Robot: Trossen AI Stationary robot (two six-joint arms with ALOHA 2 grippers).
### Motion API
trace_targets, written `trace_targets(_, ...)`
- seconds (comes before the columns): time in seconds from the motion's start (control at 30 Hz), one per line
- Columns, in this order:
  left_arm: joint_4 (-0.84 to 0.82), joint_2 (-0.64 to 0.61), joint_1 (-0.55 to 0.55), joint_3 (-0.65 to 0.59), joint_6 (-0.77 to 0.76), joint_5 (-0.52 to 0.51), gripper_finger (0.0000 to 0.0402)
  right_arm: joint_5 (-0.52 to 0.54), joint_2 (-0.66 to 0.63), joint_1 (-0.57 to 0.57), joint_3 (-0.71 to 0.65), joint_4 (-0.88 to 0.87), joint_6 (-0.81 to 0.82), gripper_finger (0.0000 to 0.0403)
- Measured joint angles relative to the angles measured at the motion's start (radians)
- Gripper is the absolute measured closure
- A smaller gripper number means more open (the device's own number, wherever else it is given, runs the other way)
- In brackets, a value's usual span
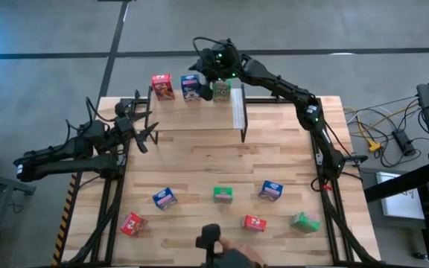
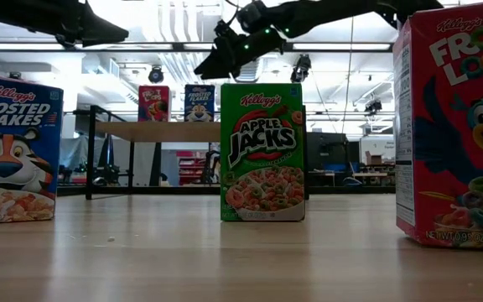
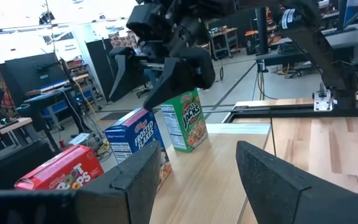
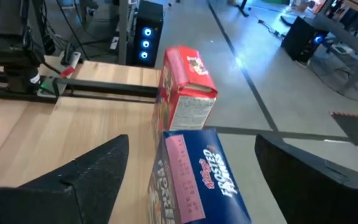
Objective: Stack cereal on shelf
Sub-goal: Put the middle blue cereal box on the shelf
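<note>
High view: I count three cereal boxes on the shelf [image 1: 199, 128] and six left on the worktop [image 1: 289, 164]. My right pincer [image 1: 208, 74] hovers spread above the shelved row; the left pincer [image 1: 144, 126] waits apart beside the shelf.

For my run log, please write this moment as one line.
shelf: red, blue, green boxes | right hand: open above them | left hand: open, waiting

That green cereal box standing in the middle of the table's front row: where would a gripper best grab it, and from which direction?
Probably from straight above, pinching the green box across its two broad printed faces near the top edge. It stands upright, thin front to back, so those faces fit between two fingers. It stands apart from the blue box and another blue box, leaving room to descend.
</note>
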Motion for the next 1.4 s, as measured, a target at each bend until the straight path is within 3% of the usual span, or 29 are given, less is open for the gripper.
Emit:
trace_targets(0.43,-0.006,0.000,0.000,0.000,0.001,0.000,0.0208,0.002,0.033,-0.018,-0.001,-0.006,0.011,0.0074)
trace_targets(0.73,-0.010,0.000,0.000,0.000,0.001,0.000,0.0208,0.060,0.036,-0.022,-0.001,-0.017,0.013,0.0076)
trace_targets(1.4,-0.010,0.000,0.000,0.000,-0.002,0.000,0.0208,0.080,0.036,-0.010,-0.001,-0.029,0.145,0.0076)
